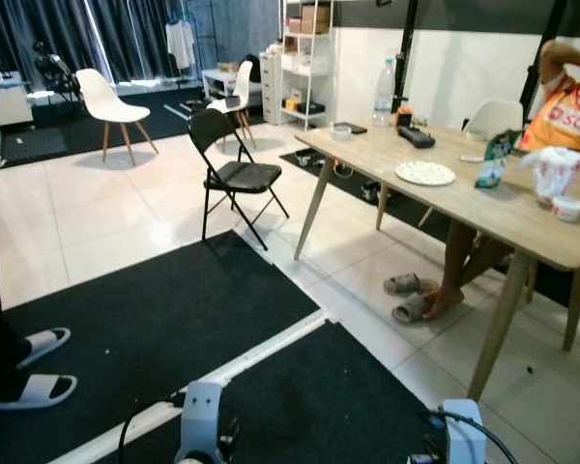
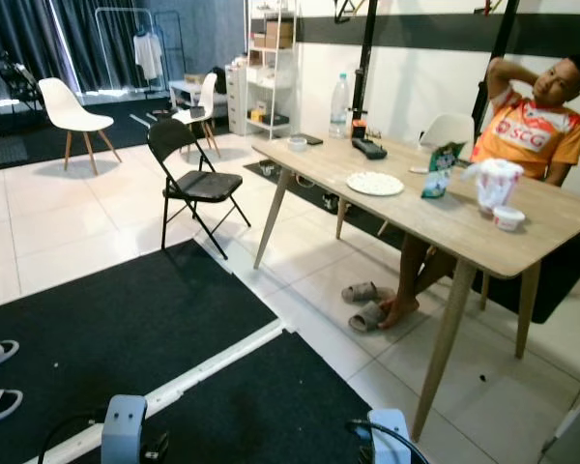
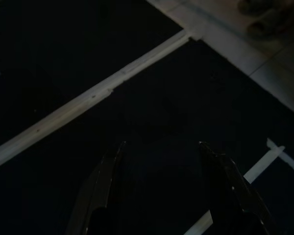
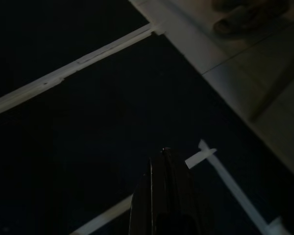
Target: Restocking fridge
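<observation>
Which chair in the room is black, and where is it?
The folding chair standing on the white tiles just off the wooden table's near end. It has a black metal frame and seat; the other chairs farther back are white shell seats.

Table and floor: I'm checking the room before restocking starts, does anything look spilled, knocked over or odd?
Nothing stands out. On the table the water bottle stands upright and the plate lies flat. The folding chair stands upright.

We see our two silver-grey arms, boxy and rounded at the top, each trailing a looped black cable, ending in a left hand (image 3: 161,186) and right hand (image 4: 164,196) with long, tapering black fingers.
</observation>
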### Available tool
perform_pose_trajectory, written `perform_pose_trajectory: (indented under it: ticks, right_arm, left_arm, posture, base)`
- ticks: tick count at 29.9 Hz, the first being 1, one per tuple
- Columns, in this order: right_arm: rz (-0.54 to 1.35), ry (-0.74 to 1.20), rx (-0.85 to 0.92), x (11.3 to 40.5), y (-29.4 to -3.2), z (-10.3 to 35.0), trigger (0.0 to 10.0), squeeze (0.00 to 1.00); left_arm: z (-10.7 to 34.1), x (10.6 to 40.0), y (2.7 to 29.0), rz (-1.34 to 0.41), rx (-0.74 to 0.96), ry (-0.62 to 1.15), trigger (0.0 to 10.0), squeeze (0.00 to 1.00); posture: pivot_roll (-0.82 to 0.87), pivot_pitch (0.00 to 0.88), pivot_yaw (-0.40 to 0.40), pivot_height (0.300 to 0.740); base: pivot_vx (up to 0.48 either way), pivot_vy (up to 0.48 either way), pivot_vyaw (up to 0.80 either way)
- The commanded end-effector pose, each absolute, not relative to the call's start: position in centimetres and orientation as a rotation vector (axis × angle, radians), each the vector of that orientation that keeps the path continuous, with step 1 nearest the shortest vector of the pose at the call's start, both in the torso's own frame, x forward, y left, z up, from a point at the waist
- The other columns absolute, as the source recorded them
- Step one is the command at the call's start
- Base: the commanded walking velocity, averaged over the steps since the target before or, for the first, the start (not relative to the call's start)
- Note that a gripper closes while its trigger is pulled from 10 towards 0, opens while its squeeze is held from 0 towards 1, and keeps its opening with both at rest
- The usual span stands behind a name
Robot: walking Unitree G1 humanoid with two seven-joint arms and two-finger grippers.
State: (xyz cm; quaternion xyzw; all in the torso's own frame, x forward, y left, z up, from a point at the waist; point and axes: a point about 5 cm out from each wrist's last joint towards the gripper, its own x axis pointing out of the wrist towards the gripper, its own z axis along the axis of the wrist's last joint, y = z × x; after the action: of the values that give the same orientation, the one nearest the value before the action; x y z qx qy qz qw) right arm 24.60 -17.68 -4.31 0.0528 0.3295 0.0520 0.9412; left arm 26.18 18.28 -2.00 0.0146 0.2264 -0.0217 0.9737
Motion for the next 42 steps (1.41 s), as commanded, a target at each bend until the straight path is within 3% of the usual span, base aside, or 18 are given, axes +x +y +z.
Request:
perform_pose_trajectory:
  ticks: [1, 15, 28, 42]
  right_arm:
    - [0.112, 0.690, 0.098, 24.24, -17.69, -4.59, 10.0, 0.00]
    - [0.110, 0.695, 0.104, 24.11, -17.71, -4.69, 10.0, 0.00]
    - [0.105, 0.699, 0.107, 23.92, -17.79, -4.81, 10.0, 0.00]
    - [0.112, 0.697, 0.101, 24.08, -17.60, -4.73, 10.0, 0.00]
  left_arm:
    - [-2.26, 25.86, 18.54, -0.040, 0.035, 0.472, 10.0, 0.00]
    - [-2.25, 25.91, 18.39, -0.048, 0.036, 0.475, 10.0, 0.00]
    - [-2.24, 25.92, 18.55, -0.048, 0.039, 0.478, 10.0, 0.00]
    - [-2.47, 25.58, 18.69, -0.048, 0.040, 0.485, 10.0, 0.00]
  posture:
    - [-0.01, 0.061, 0.022, 0.740]
    - [-0.01, 0.069, 0.032, 0.740]
    - [-0.01, 0.069, 0.032, 0.740]
    - [-0.01, 0.063, 0.033, 0.740]
  base:
    - [0.311, 0.000, 0.00]
    - [0.306, 0.000, 0.00]
    - [0.305, 0.000, -0.75]
    - [0.304, 0.000, 0.00]
